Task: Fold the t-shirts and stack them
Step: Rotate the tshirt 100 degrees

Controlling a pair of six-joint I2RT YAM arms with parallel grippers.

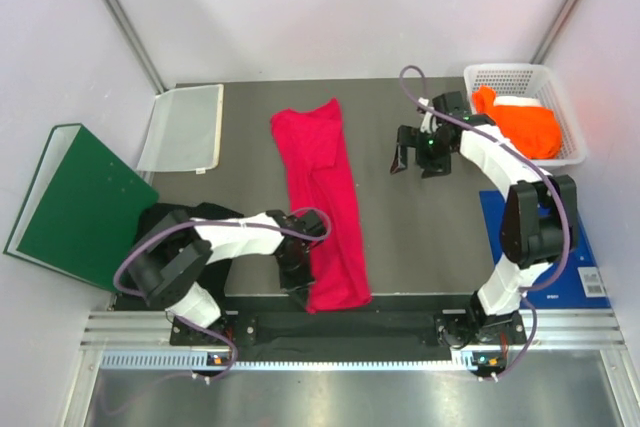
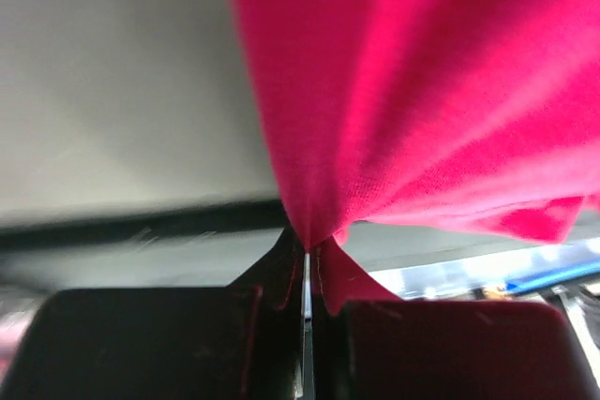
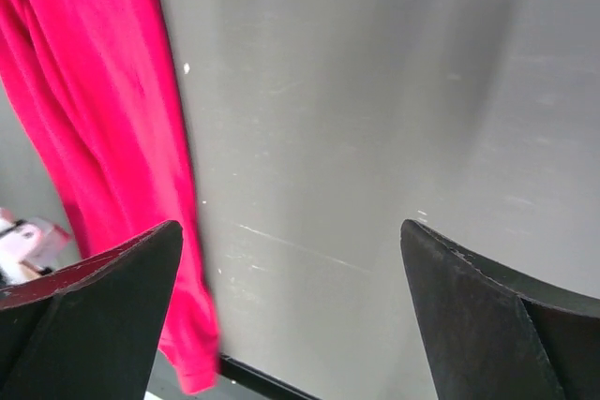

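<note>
The crimson-pink t-shirt (image 1: pixel 325 202) lies as a long folded strip down the middle of the grey table (image 1: pixel 430 237). My left gripper (image 1: pixel 300 295) is at its near left corner, shut on a pinch of the pink cloth (image 2: pixel 394 91); the left gripper (image 2: pixel 307 259) has its jaws closed with cloth between them. My right gripper (image 1: pixel 410 167) hovers open and empty to the right of the shirt; the right wrist view shows the right gripper (image 3: pixel 291 274) over bare table with the pink shirt (image 3: pixel 84 138) at its left. The orange t-shirt (image 1: pixel 525 125) is in the basket. The black t-shirt (image 1: pixel 180 217) lies under my left arm.
A white basket (image 1: pixel 560 82) stands at the back right. A dark green binder (image 1: pixel 70 202) lies at the left. A pale flat sheet (image 1: pixel 185 127) lies at the back left. A blue board (image 1: pixel 590 272) lies at the right edge.
</note>
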